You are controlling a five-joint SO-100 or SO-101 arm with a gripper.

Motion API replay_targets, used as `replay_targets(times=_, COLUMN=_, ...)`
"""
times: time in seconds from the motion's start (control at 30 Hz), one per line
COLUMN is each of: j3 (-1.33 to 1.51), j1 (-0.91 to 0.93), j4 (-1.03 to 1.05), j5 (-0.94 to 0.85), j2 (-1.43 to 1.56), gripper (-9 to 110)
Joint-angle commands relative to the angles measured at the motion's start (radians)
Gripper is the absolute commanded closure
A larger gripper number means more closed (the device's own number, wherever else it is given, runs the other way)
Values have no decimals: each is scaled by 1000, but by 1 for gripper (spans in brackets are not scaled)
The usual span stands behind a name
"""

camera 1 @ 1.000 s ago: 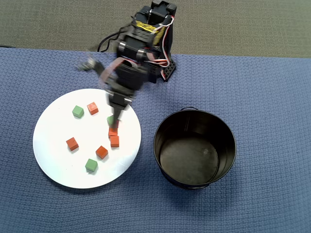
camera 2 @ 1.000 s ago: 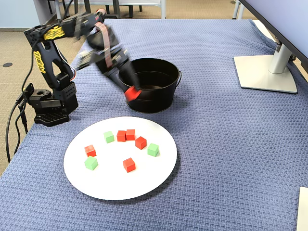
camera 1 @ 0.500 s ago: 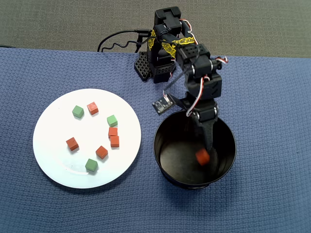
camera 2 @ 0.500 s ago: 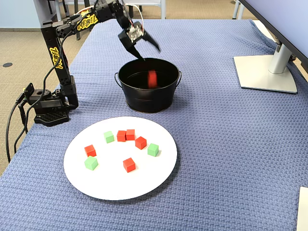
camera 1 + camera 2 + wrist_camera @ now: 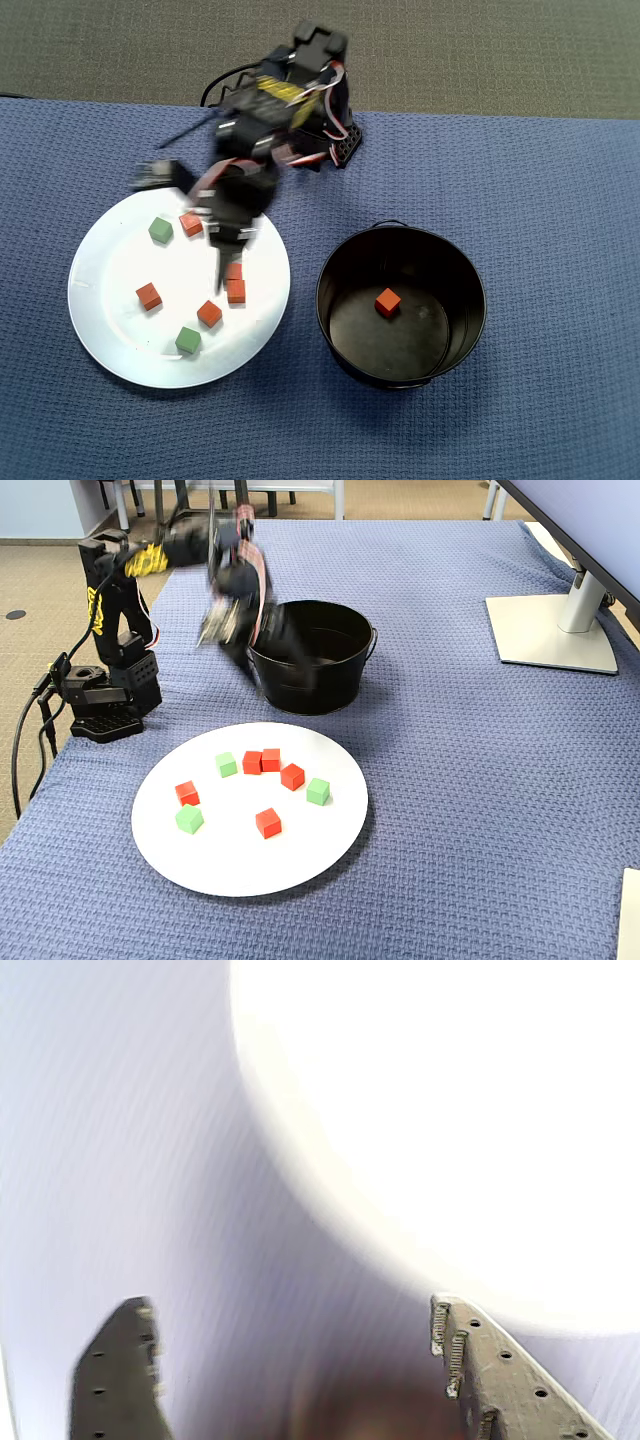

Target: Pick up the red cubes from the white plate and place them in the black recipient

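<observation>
While end effector [image 5: 300,1360] gapes empty above white plate [image 5: 110,330], one red cube [image 5: 387,302] lies in black recipient [image 5: 340,262].

Arm [image 5: 110,600]: black segmented body with yellow lettering along the links. Base [image 5: 100,695]: black perforated block on the blue cloth [image 5: 450,780], black cables trailing from it off the cloth edge. Red and white wires near the wrist. Gripper [image 5: 300,1380]: two dark fingers with small holes and screws

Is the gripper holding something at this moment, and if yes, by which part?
Nothing is held. In the wrist view the gripper is open, with blurred cloth and a dark reddish blur between its fingers.
</observation>
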Motion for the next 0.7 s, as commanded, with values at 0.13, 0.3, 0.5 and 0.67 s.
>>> replay_targets(times=0.13, j3=-69, j1=173, j4=-100, j5=95, j2=-227, gripper=76)
replay_targets(times=0.3, j3=-172, j1=193, j4=-84, j5=209, j2=-330, gripper=76)
replay_targets(times=0.5, j3=-287, j1=202, j4=-71, j5=397, j2=-443, gripper=76)
replay_targets(times=0.67, j3=-367, j1=189, j4=-25, j5=353, j2=-502, gripper=77)
